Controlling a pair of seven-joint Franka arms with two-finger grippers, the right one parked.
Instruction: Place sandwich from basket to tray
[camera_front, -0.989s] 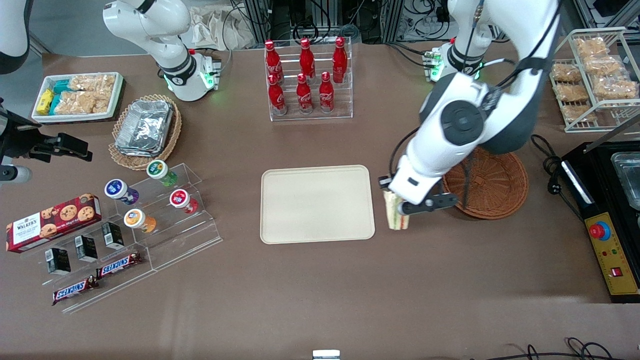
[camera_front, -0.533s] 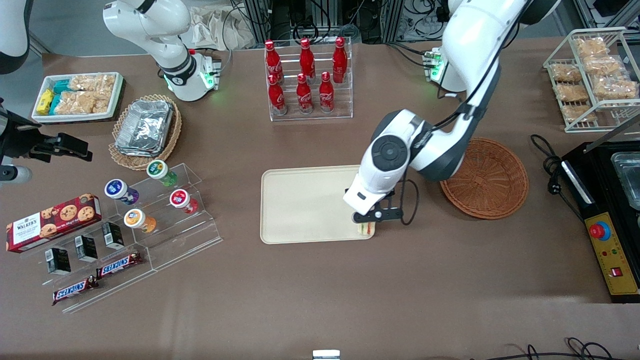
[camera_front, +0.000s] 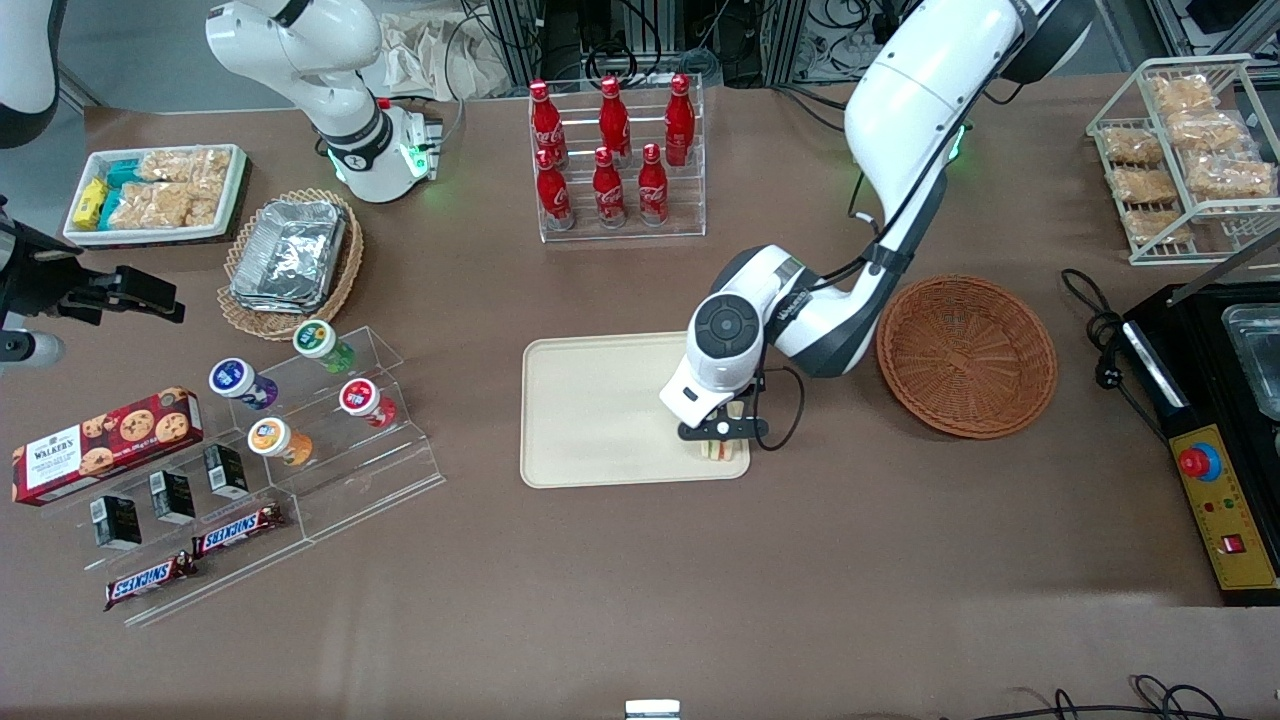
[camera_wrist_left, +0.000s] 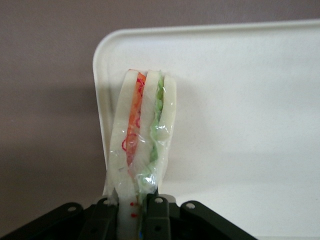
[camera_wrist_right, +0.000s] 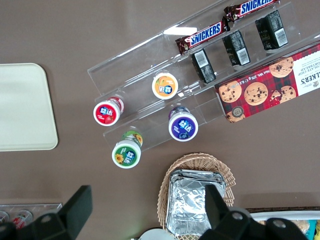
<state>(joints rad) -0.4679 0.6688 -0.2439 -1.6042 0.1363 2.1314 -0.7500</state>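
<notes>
Bent at the elbow and reaching down over the tray (camera_front: 600, 410), wrist pointing steeply at the corner nearest the basket (camera_front: 968, 355) and the front camera. Gripper (camera_front: 722, 438) clamped on the sandwich (camera_wrist_left: 142, 145), held upright on edge, layers of orange and green showing. Sandwich low over that corner; contact with the tray impossible to tell. Basket beside the forearm on the tabletop (camera_front: 640, 580), apart from the gripper.

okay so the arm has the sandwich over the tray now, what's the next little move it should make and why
Probably lower a touch and open. The pincer is shut on the sandwich, which hangs over the tray near the corner closest to the basket. The basket holds nothing, so only the release is left. Whether the sandwich already touches the tray cannot be told, so easing down first seems safer.
</notes>
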